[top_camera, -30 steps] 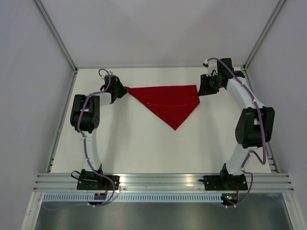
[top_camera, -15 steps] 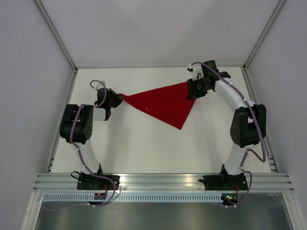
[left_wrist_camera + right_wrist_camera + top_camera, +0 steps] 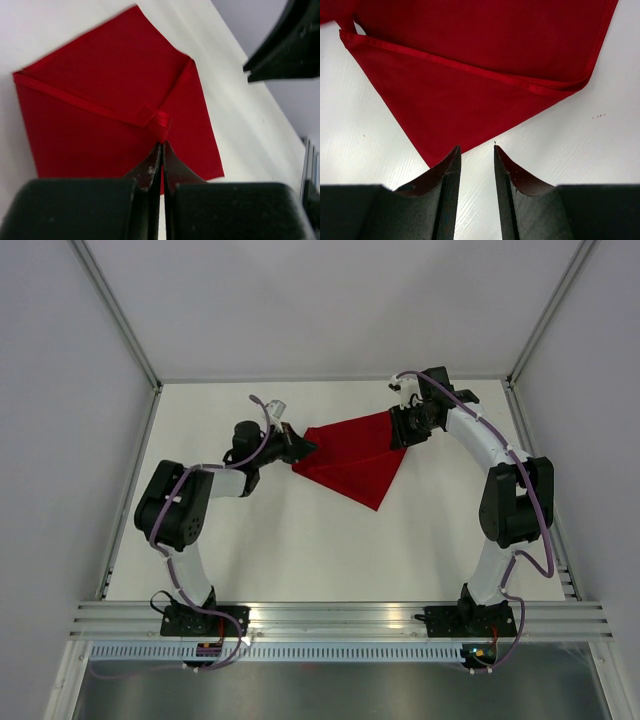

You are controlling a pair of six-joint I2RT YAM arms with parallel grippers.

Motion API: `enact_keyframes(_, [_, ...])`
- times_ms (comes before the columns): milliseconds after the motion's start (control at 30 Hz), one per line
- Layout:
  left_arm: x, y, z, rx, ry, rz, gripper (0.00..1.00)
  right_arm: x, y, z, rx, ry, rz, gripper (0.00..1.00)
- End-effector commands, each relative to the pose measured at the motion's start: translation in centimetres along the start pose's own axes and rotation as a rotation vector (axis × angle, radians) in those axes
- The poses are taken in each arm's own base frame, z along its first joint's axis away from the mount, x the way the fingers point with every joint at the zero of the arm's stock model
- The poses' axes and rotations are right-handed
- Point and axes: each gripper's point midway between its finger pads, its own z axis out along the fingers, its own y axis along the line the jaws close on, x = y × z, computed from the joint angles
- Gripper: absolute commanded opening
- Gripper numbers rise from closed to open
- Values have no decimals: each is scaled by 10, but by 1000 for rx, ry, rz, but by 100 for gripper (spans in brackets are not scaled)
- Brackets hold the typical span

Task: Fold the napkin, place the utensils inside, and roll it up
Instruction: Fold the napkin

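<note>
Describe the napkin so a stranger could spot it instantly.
On the white table, toward its far side, lies the napkin, folded roughly triangular, one corner pinched by the left claw. It is the only bright red thing there.

Napkin (image 3: pixel 355 455) plain bright red, slight sheen. Desk (image 3: pixel 300 540) white. Fingers (image 3: pixel 447 175) matte black. Arms (image 3: pixel 190 550) white, black joints; cables (image 3: pixel 540 490) purple.

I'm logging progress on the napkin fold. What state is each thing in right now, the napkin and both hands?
napkin: folded over on itself into a pointed shape, lying on the table, one corner pinched.
left hand: shut on the napkin's corner.
right hand: open, nothing between its fingers, at the napkin's edge.
</note>
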Motion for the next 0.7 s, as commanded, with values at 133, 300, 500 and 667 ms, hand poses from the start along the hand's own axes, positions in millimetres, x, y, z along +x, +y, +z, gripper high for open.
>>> enact_keyframes(133, [43,-59,18,132,204,304,2,-9,-3,-5,35,-23,-12,38])
enact_keyframes(300, [72,-60,25,87,295,339,2,-8,-5,-5,44,-22,-10,38])
enact_keyframes(500, [99,-68,38,66,359,410,2,-7,-7,-4,52,-20,-7,38])
enact_keyframes(667, [111,-73,48,50,387,446,2,-6,-7,-3,54,-18,-8,38])
